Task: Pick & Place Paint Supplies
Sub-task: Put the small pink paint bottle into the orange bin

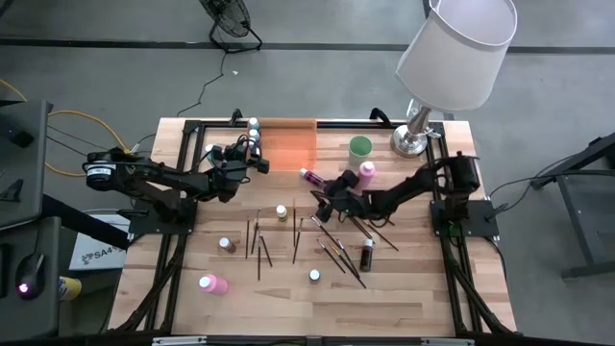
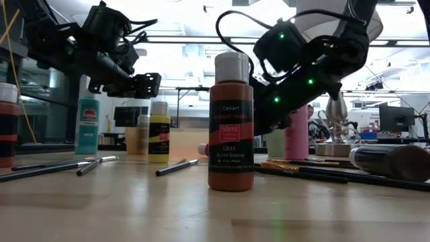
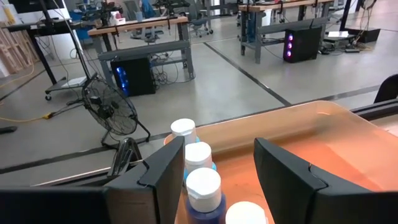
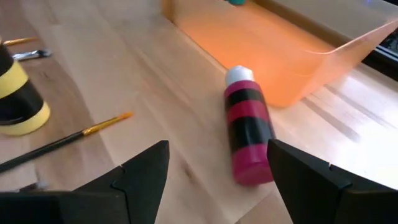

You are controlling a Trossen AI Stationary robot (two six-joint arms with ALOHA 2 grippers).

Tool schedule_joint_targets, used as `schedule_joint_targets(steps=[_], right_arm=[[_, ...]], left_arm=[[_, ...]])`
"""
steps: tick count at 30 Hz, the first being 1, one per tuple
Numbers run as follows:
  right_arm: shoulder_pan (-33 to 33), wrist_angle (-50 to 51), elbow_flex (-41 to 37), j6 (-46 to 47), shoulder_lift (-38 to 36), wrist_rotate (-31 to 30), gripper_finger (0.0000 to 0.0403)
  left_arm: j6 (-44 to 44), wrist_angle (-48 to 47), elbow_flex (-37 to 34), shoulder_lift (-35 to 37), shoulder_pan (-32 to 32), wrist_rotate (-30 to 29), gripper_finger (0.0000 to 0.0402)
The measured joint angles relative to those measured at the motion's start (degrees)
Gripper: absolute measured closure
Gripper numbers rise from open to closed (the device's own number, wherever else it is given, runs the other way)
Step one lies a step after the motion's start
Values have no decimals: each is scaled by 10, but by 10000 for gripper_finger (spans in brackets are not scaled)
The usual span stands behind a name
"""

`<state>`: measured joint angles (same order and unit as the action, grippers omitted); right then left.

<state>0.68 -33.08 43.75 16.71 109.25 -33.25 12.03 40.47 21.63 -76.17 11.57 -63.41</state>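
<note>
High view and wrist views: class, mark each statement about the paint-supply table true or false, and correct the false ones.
1. The left gripper hangs over the orange tray's bottle corner. True.
2. The magenta bottle stands upright inside the tray. False: it lies on its side on the table beside the tray.
3. The right gripper is open, holding nothing. True.
4. The green cup sits in the tray. False: it stands on the table, between the tray and the lamp.
5. Several paintbrushes lie loose on the table. True.
</note>
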Motion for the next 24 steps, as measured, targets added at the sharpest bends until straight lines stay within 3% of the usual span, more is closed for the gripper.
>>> schedule_joint_targets(steps=[5, 16, 24], right_arm=[[-20, 1, 0, 0, 0, 7, 137], [-49, 18, 0, -1, 0, 95, 137], [-53, 18, 0, -3, 0, 109, 137]], left_arm=[[0, 0, 0, 0, 0, 0, 215], [0, 0, 0, 0, 0, 8, 215], [2, 0, 0, 0, 0, 11, 215]])
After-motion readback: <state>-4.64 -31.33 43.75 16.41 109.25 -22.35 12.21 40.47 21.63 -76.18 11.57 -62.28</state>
